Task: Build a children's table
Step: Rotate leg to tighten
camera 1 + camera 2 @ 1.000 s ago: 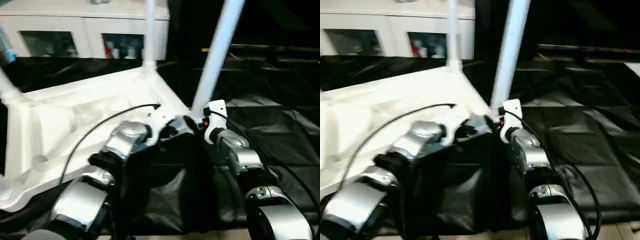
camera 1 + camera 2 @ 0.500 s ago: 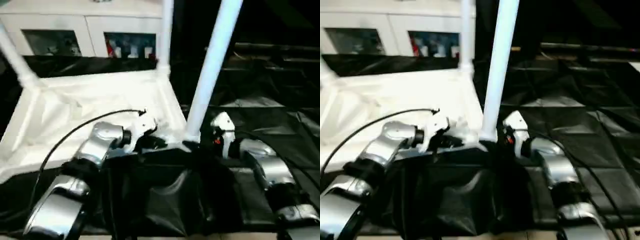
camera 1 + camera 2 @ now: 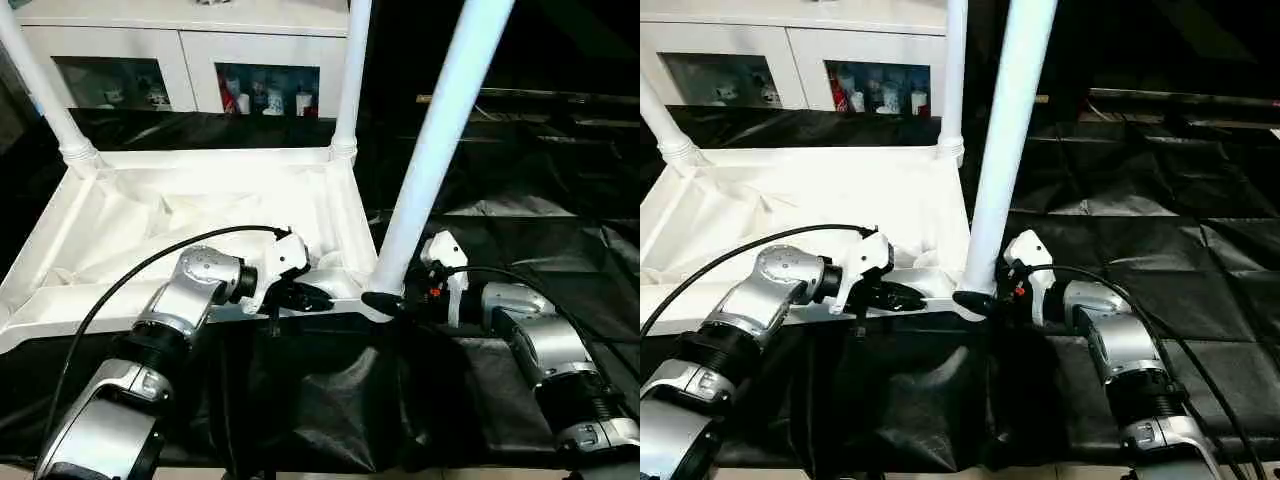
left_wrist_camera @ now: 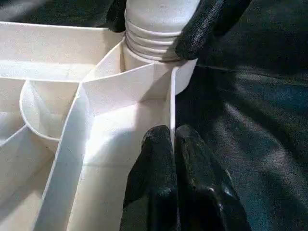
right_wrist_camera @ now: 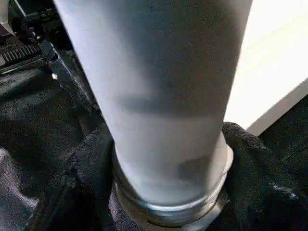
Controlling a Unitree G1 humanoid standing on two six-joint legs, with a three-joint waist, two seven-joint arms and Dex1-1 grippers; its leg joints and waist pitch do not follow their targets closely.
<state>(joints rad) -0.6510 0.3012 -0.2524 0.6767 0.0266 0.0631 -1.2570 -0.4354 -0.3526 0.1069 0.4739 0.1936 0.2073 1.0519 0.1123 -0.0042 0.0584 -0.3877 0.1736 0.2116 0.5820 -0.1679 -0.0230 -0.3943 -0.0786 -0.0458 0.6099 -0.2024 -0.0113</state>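
The children's table lies upside down on the black drape, its ribbed white top (image 3: 150,215) facing up. Three white legs stand in corner sockets: far left (image 3: 40,90), far right (image 3: 352,80) and near right (image 3: 440,150). My left gripper (image 3: 318,298) is shut on the top's thin near rim (image 4: 171,101), close to the near right corner. My right gripper (image 3: 378,300) reaches in from the right, and its black fingers (image 5: 72,178) clasp the ridged base of the near right leg (image 5: 163,96) just above the socket.
A white cabinet (image 3: 190,50) with glass doors stands behind the work table. Black cloth (image 3: 560,220) covers the table to the right and hangs over its front edge (image 3: 330,400). A black cable (image 3: 150,270) loops over my left forearm.
The whole view has swung and steadied. My right gripper's fingers have drawn in around the near right leg's base. My left gripper keeps its pinch on the rim.
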